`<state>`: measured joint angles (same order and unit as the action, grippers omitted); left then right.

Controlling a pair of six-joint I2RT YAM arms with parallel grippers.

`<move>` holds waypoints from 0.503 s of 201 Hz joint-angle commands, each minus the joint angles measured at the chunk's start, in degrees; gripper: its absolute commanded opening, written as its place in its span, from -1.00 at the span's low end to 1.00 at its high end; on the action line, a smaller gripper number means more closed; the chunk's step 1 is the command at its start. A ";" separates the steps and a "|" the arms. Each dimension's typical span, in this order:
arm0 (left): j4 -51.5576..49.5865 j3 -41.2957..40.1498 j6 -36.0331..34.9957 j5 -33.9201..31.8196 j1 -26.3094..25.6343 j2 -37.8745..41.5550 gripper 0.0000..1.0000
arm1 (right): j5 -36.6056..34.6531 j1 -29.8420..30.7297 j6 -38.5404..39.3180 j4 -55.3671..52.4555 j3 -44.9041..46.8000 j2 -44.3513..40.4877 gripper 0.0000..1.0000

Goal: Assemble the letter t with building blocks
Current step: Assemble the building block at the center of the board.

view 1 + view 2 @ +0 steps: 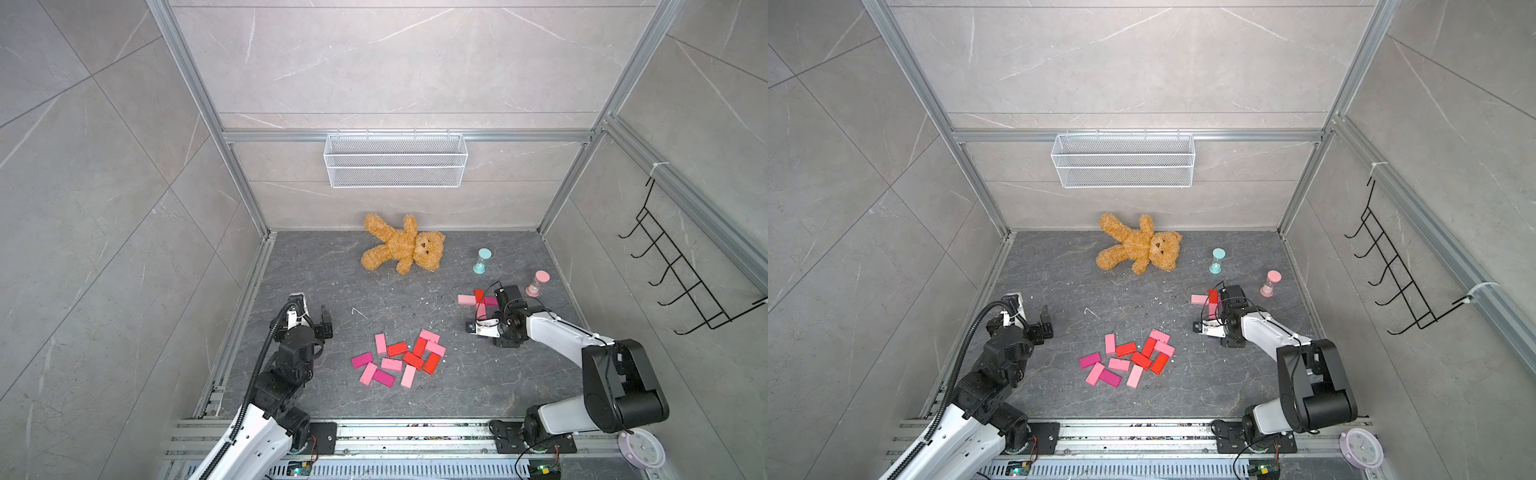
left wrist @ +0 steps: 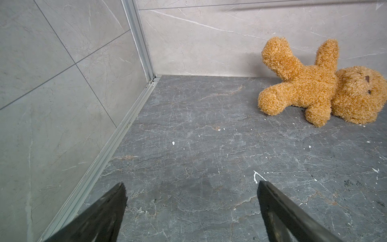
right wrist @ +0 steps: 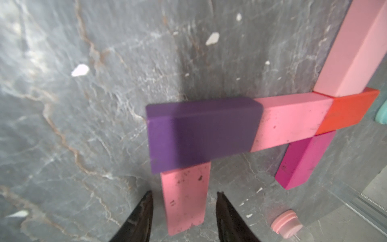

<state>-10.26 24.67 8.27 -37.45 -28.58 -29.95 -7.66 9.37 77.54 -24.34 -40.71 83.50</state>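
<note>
While the right claw (image 3: 184, 192) stands parted, a pink block (image 3: 185, 199) lies between its jaws (untouched).

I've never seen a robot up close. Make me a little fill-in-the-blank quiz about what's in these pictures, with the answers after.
1. The hourglass standing nearest the right gripper is ____ in colour.
2. The darkest block in the right wrist view is ____.
3. The left gripper has its jaws ____, with nothing between them.
4. The teddy bear lies near the ____ wall.
Missing words: pink; purple; open; back.
</note>
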 commanded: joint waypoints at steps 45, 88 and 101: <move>0.69 0.56 -1.33 -1.57 -0.43 0.44 0.99 | 4.05 0.39 -5.49 -5.03 -2.78 -1.63 0.15; 0.24 0.77 -1.27 -1.66 -0.49 0.17 0.98 | 7.69 0.22 -9.36 -8.15 -7.66 -4.49 0.34; 0.09 0.89 -1.25 -1.72 -0.49 0.16 0.99 | 8.61 0.08 -9.95 -7.98 -7.81 -6.04 0.36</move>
<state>-10.37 24.67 8.08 -37.54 -28.75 -29.93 -2.68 9.37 70.57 -29.32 -46.57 80.88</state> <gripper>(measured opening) 0.993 0.673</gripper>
